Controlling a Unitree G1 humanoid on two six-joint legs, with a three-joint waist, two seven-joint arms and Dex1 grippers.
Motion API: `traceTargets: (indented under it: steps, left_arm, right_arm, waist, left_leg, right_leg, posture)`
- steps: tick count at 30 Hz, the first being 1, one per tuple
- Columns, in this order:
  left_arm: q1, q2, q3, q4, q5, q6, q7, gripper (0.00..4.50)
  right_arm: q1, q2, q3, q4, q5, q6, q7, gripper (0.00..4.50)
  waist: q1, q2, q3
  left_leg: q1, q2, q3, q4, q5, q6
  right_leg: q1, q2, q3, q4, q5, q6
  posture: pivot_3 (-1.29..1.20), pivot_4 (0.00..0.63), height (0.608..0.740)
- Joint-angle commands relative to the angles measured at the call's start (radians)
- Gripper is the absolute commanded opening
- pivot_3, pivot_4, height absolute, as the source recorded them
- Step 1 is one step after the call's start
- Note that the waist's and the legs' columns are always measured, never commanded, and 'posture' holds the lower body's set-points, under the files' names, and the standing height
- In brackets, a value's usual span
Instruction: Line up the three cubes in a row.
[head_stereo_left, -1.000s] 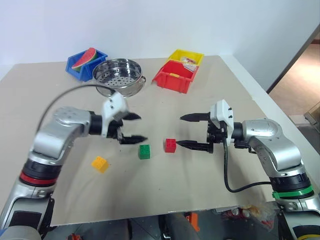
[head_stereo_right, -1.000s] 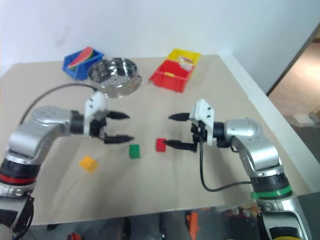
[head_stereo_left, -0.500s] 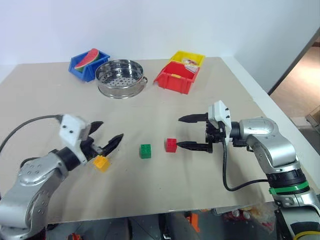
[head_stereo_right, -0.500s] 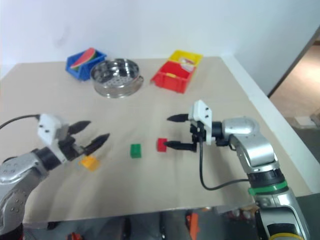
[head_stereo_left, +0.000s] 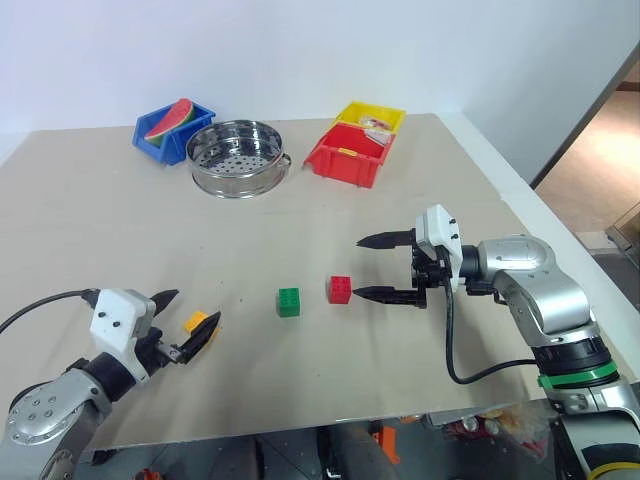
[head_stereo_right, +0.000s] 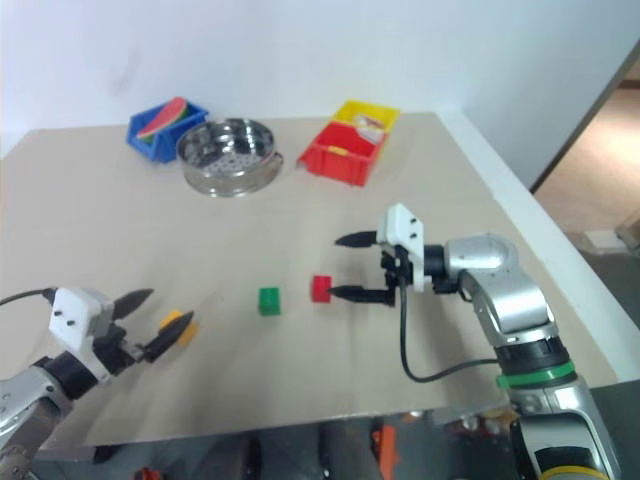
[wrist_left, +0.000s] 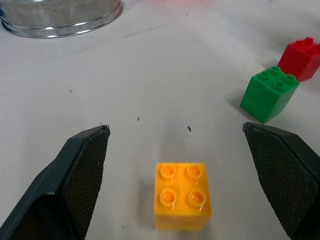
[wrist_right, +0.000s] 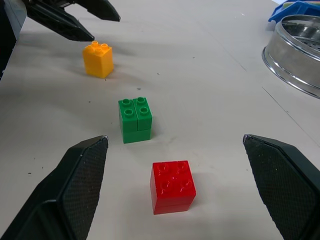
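Step in hand: reaching for yellow cube. My left claw spread wide, empty, low over surface, yellow cube between fingers, not touched. My right claw also wide open, empty, just beside red cube. Green cube next to red, near; yellow well apart, off line. Next move, my judgement: close on yellow, carry it beside green.

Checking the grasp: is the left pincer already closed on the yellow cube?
No, the left pincer is open, its fingers apart on either side of the yellow cube.
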Motion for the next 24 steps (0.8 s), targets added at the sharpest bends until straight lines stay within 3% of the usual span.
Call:
traceTargets:
  steps: [1, 19, 24]
  left_arm:
    - [0.013, 0.017, -0.019, 0.008, 0.006, -0.046, -0.010, 4.41]
    - [0.036, 0.068, -0.127, 0.080, 0.054, -0.039, 0.016, 4.41]
    - [0.023, 0.071, -0.135, 0.108, 0.057, -0.045, 0.018, 2.87]
  right_arm:
    - [-0.002, -0.018, -0.021, -0.030, 0.002, -0.005, 0.006, 4.50]
    - [0.008, -0.021, -0.029, -0.054, 0.020, 0.016, -0.008, 4.50]
    - [0.011, -0.008, -0.034, -0.073, 0.050, 0.014, 0.006, 4.50]
  waist:
    - [0.000, 0.000, 0.000]
    - [0.000, 0.000, 0.000]
    - [0.000, 0.000, 0.000]
  left_leg:
    - [0.000, 0.000, 0.000, 0.000, 0.000, 0.000]
    - [-0.001, 0.000, 0.000, -0.001, 0.000, 0.000]
    - [-0.001, 0.000, 0.000, -0.001, 0.000, 0.000]
  right_leg:
    - [0.000, 0.000, 0.000, 0.000, 0.000, 0.000]
    - [-0.001, 0.000, 0.000, 0.000, 0.000, -0.001]
    - [-0.001, 0.000, 0.000, -0.001, -0.001, -0.001]
  posture:
    - [0.00, 0.150, 0.740]
    - [0.00, 0.150, 0.740]
    - [0.00, 0.150, 0.740]
